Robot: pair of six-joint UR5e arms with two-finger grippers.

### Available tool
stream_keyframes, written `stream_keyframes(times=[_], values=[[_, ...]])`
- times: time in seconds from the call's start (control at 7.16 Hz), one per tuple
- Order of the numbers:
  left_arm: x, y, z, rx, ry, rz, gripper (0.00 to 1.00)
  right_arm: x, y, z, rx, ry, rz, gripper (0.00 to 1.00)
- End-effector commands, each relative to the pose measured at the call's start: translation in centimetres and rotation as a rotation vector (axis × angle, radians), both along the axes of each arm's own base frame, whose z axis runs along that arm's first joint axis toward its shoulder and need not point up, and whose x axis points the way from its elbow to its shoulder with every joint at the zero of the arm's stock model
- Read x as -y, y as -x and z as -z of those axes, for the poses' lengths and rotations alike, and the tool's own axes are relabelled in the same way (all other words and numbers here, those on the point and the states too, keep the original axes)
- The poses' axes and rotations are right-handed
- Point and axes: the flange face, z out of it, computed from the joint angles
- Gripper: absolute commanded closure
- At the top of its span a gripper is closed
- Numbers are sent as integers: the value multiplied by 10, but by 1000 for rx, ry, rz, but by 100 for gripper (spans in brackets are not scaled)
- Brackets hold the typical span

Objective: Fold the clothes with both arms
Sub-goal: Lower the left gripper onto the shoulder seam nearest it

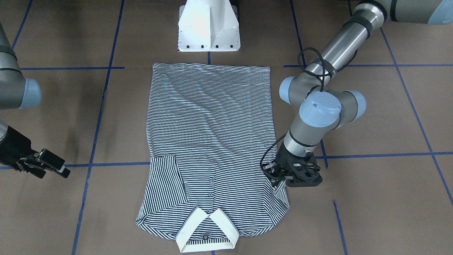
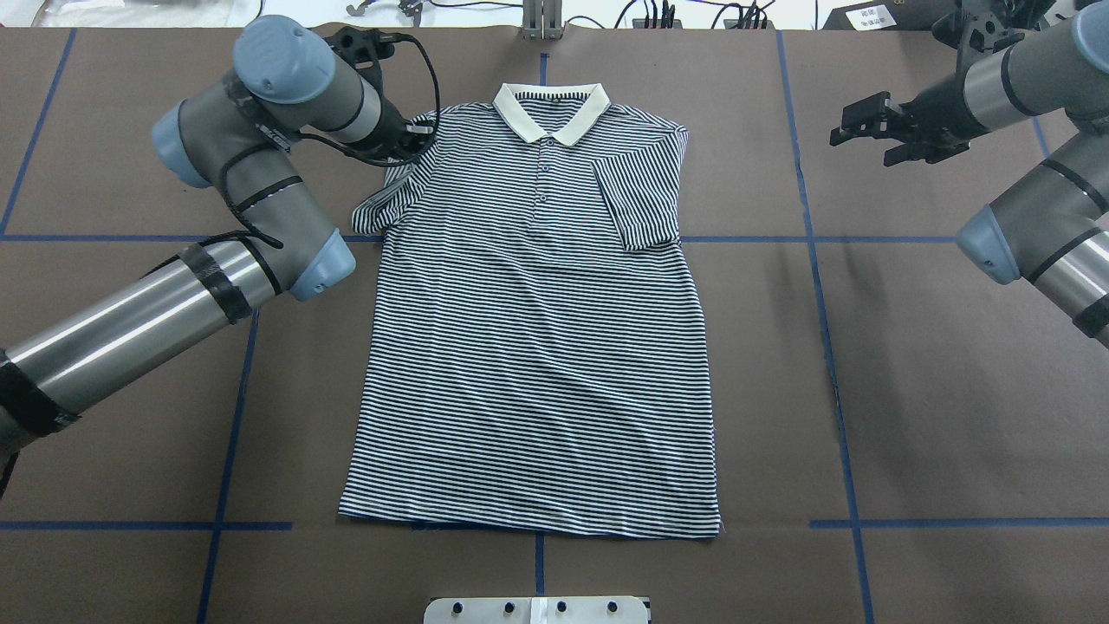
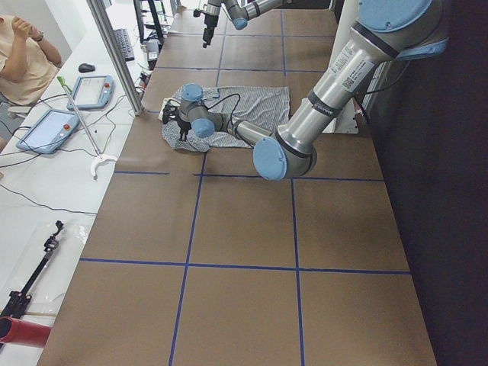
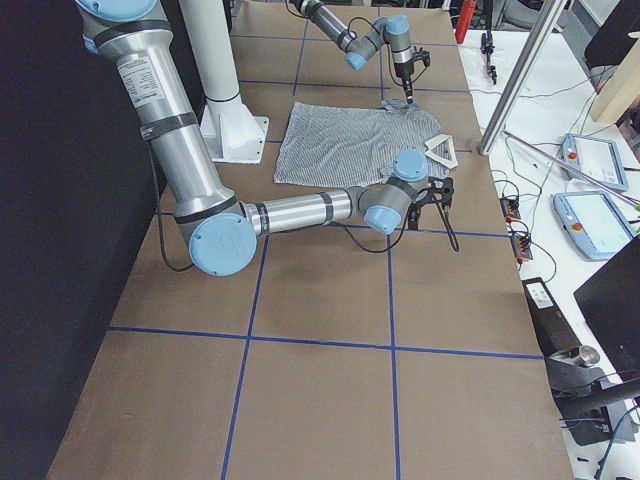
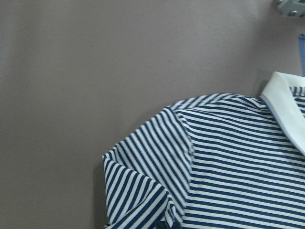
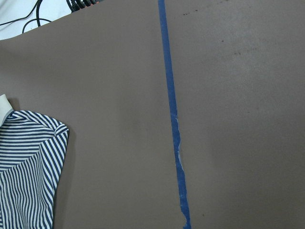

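Observation:
The striped polo shirt (image 1: 212,124) (image 2: 537,347) lies flat, front up, with its cream collar (image 2: 548,108) at the table's far side. One sleeve (image 2: 637,199) is folded over the chest. My left gripper (image 1: 279,177) (image 2: 414,137) is low at the other sleeve and looks shut on it. That sleeve bunches at the bottom of the left wrist view (image 5: 143,200). My right gripper (image 1: 56,169) (image 2: 853,130) is open and empty above bare table, well off the shirt. The right wrist view shows only the shirt's shoulder edge (image 6: 28,162).
The white pedestal base (image 1: 208,28) stands at the shirt's hem side. Blue tape lines (image 2: 814,260) cross the brown table. In the exterior left view, a metal pole (image 3: 114,53), teach pendants (image 3: 91,90) and a seated person (image 3: 23,53) are beyond the far edge.

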Motion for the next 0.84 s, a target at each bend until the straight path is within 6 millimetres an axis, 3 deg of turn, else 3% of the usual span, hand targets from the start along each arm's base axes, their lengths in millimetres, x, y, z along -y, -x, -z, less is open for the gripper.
stream_keyframes(times=[0.0, 0.14, 0.42, 0.56, 0.7], values=[[3, -46, 35, -8, 39, -8, 100, 0, 1, -1, -1, 1, 1, 0], [6, -57, 35, 3, 37, -2, 100, 0, 2, 1, 0, -1, 2, 0], [6, -59, 27, 25, 25, 25, 100, 0, 4, 0, -2, 0, 3, 0], [11, -59, 21, 31, 0, 59, 55, 0, 5, 1, -2, -2, 3, 0], [12, -57, 23, 18, -16, 63, 33, 1, 6, 4, 1, -3, 0, 0]])
